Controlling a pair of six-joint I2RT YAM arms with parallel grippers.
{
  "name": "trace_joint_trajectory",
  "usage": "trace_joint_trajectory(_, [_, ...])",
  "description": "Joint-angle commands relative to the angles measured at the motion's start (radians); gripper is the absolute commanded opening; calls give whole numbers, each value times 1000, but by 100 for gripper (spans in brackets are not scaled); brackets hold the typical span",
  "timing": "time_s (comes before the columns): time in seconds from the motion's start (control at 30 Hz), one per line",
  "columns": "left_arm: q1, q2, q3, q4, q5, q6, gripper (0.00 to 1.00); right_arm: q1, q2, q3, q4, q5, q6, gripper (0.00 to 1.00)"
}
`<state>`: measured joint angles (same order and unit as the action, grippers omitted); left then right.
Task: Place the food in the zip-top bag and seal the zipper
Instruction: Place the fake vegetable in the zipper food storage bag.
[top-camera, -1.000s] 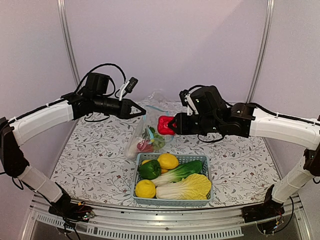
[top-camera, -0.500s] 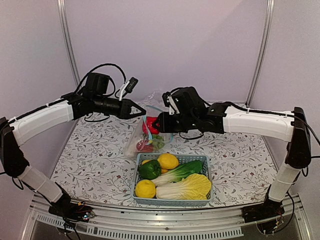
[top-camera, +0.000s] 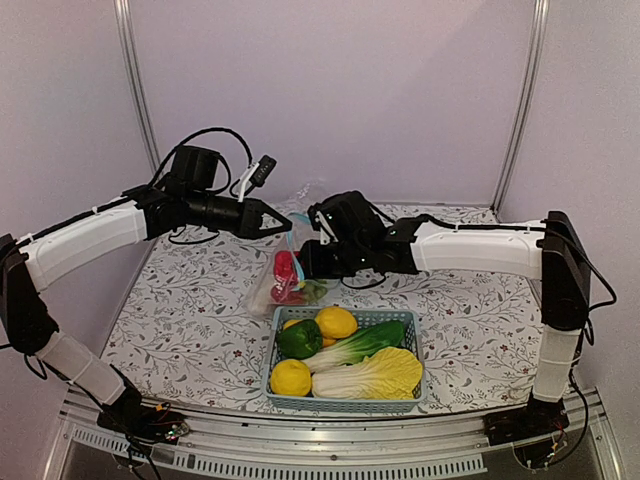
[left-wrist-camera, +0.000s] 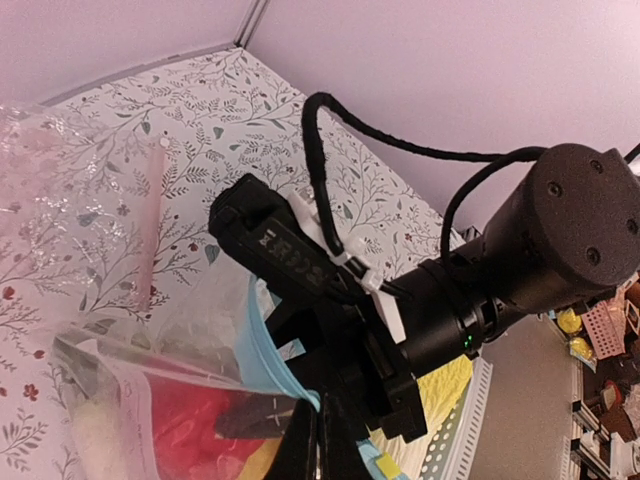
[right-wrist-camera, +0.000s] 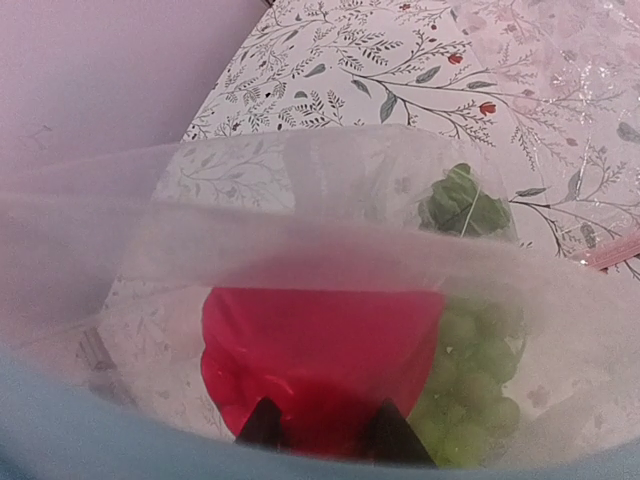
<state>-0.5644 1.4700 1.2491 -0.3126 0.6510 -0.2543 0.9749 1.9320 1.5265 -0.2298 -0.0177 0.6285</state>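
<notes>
zip-top bag (top-camera: 265, 292) mouth up; red pepper (right-wrist-camera: 320, 340) in right tool (right-wrist-camera: 326, 430)

Floral table (top-camera: 180, 320) carries the zip-top bag (top-camera: 263, 298) and blue basket (top-camera: 345, 403).

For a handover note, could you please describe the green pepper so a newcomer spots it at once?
Find the light-blue slatted plastic basket at the near edge of the table. The glossy dark-green toy pepper lies in its left half between two yellow lemons; unlike the long leafy greens beside it, it is squat and lobed.
</notes>
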Motion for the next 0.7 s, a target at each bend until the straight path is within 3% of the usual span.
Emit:
trace_joint_trajectory(0.0, [-3, -4, 12, 17, 21, 16, 0, -3, 41, 32, 18, 12, 2, 30])
trace_joint_trajectory(0.67, [-4, 0, 12, 12, 14, 21, 0, -3, -33, 16, 16, 12, -35, 70])
